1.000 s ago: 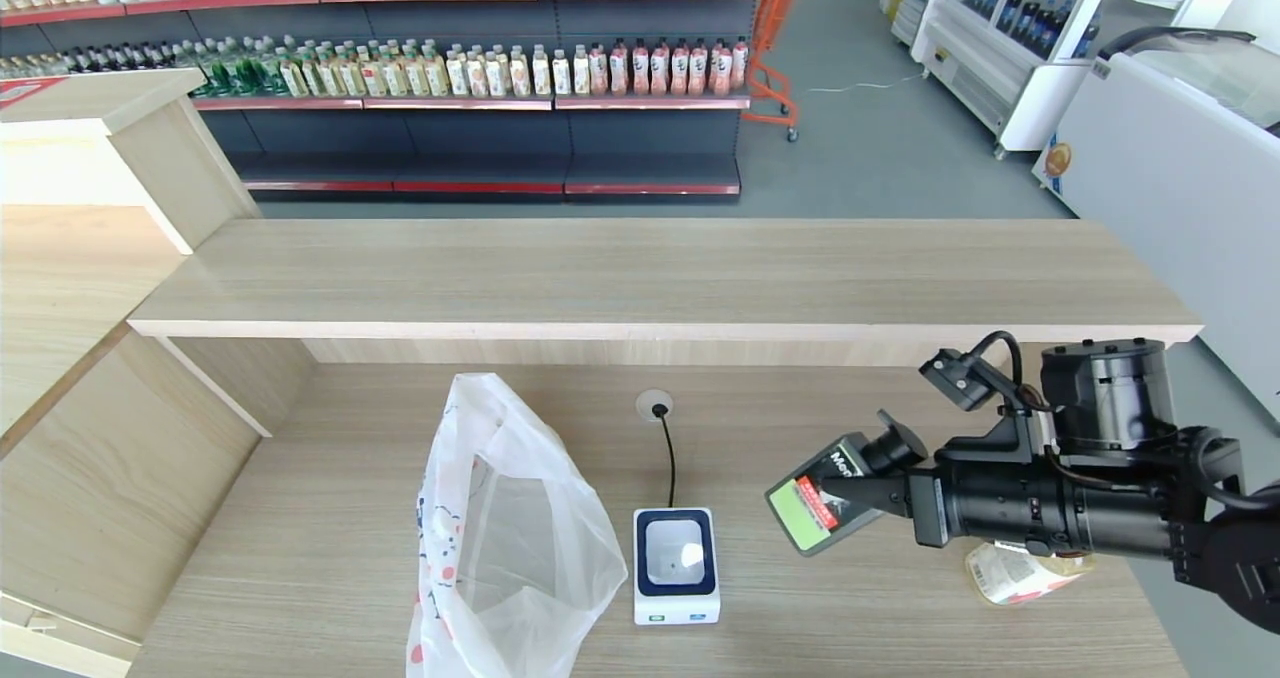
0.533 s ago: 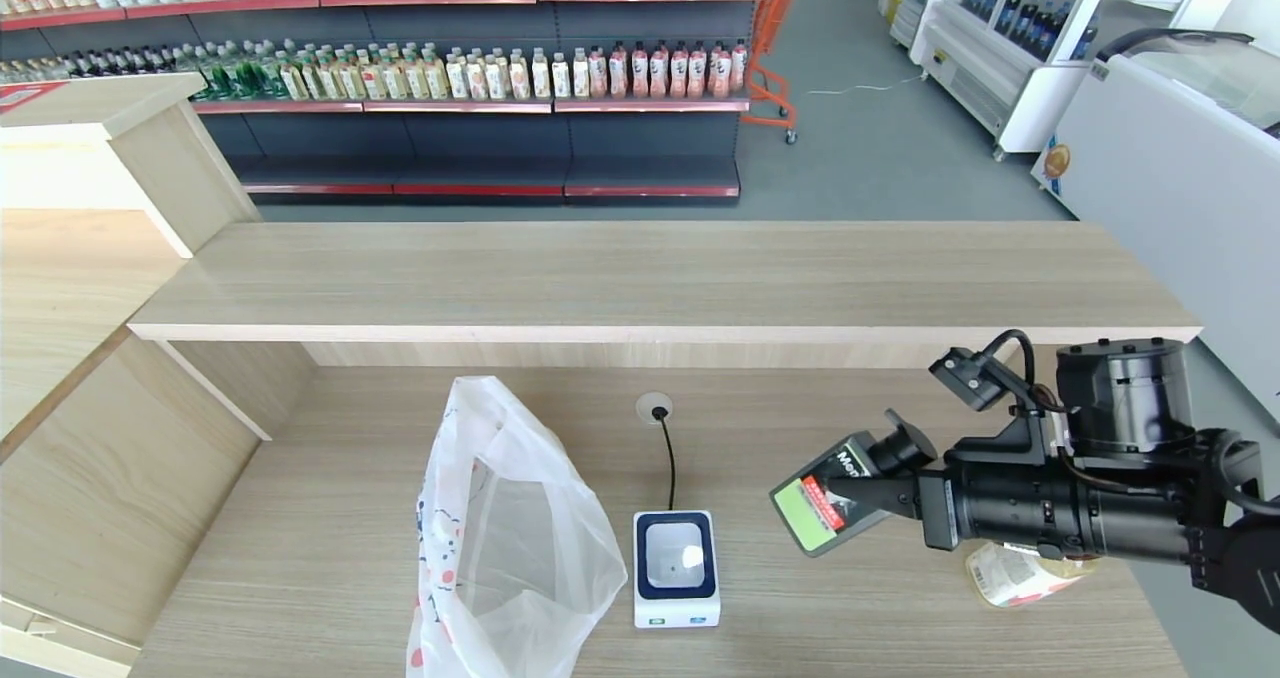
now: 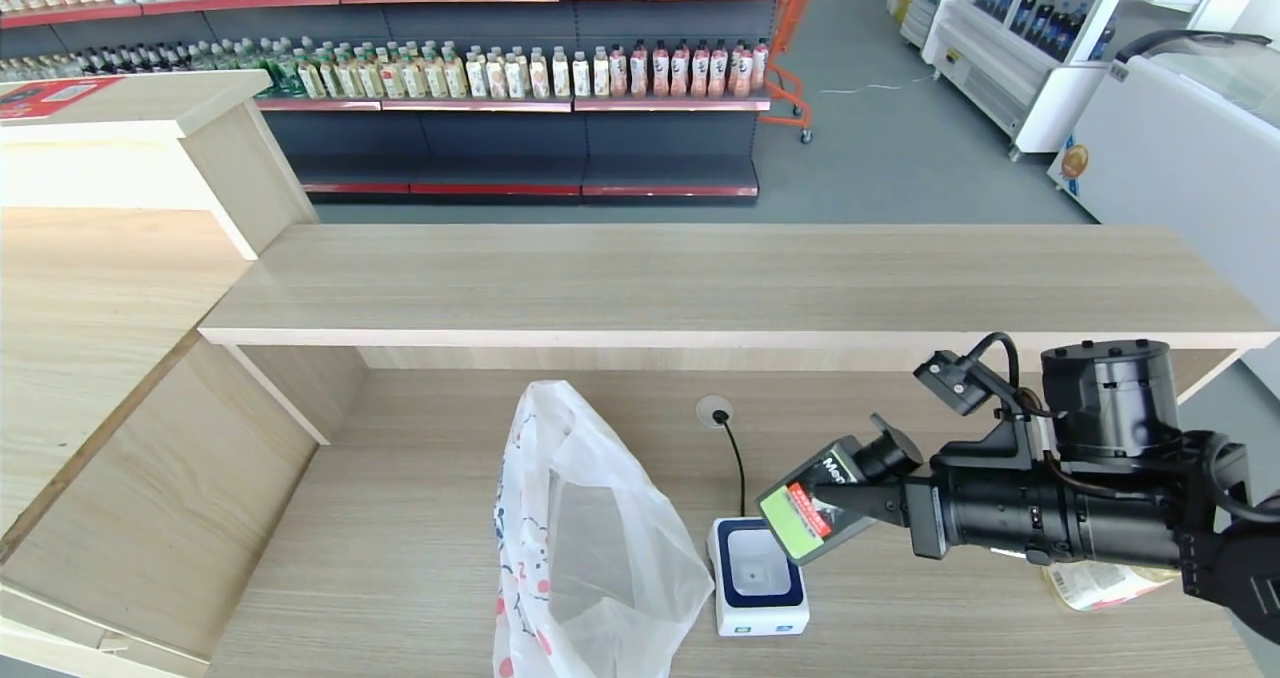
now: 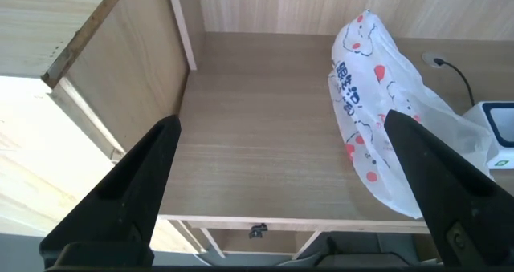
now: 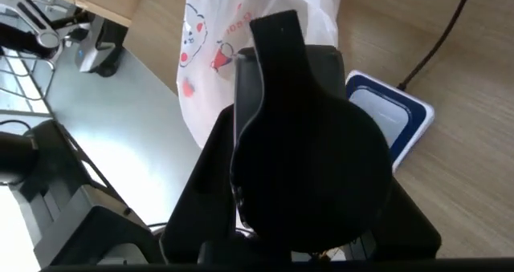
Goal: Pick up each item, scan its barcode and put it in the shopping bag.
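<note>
My right gripper (image 3: 852, 480) is shut on a small dark box (image 3: 800, 518) with a green and red label, held above the counter just right of the barcode scanner (image 3: 757, 588). In the right wrist view the box (image 5: 305, 144) hides the fingers, with the scanner (image 5: 393, 119) and the shopping bag (image 5: 241, 31) beyond it. The white, red-patterned shopping bag (image 3: 590, 548) stands open left of the scanner. A bottle (image 3: 1105, 583) lies on the counter under my right arm, partly hidden. My left gripper (image 4: 283, 119) is open and holds nothing, left of the bag (image 4: 377, 119).
A raised wooden ledge (image 3: 700, 278) runs along the far side of the counter. The scanner's black cable (image 3: 735, 458) leads to a hole in the counter top. A wooden side wall (image 3: 150, 488) bounds the left. Bare counter lies left of the bag.
The head camera has turned, shifting the whole scene to the right. My right gripper has carried the box leftward, closer to the scanner.
</note>
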`<state>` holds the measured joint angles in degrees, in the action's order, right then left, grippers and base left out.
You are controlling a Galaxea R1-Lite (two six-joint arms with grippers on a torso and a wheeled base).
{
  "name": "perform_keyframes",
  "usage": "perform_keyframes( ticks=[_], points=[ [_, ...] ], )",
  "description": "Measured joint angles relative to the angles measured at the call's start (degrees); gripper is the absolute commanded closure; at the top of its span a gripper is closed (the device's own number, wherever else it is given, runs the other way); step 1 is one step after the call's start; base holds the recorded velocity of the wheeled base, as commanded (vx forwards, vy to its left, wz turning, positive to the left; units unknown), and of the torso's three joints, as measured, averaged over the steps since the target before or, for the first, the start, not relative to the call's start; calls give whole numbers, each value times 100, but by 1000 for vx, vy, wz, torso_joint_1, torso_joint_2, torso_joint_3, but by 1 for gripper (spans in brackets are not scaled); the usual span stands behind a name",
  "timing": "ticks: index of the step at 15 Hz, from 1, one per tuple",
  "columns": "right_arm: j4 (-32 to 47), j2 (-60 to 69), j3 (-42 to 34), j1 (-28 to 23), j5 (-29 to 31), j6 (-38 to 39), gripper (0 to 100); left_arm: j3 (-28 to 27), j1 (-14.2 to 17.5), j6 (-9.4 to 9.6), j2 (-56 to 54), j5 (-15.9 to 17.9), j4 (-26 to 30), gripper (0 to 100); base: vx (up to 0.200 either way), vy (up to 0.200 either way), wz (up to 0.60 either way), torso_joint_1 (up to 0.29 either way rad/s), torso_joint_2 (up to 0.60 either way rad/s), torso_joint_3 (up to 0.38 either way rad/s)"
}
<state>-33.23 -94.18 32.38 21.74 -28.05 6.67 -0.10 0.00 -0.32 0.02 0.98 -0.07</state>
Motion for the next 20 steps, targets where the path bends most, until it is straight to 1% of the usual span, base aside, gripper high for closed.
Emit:
perform_keyframes(
  ticks=[2,4,7,9,12,16,18,20],
  points=[
    [-16,-129,59,213,106,-130,100,0,0,2,0,-2,0,0,0,0,0,0,0,0],
    [-73,-438,213,375,350,-317,100,0,0,0,0,0,2,0,0,0,0,0,0,0],
    [-550,-1075,508,538,422,-163,100,0,-5,0,0,-2,0,0,0,0,0,0,0,0],
    [-847,-1532,631,550,449,-233,100,0,0,-1,0,0,0,0,0,0,0,0,0,0],
    [-979,-2295,1020,684,457,-953,100,0,0,-1,0,0,0,0,0,0,0,0,0,0],
    [-1020,-3285,1870,1184,501,-2328,100,0,0,0,0,0,0,0,0,0,0,0,0,0],
    [-1036,-3669,2261,1429,506,-2714,100,0,0,-1,0,0,0,0,0,0,0,0,0,0],
    [-1036,-3974,2550,1534,512,-3006,100,0,0,-1,0,0,0,0,0,0,0,0,0,0]
  ],
)
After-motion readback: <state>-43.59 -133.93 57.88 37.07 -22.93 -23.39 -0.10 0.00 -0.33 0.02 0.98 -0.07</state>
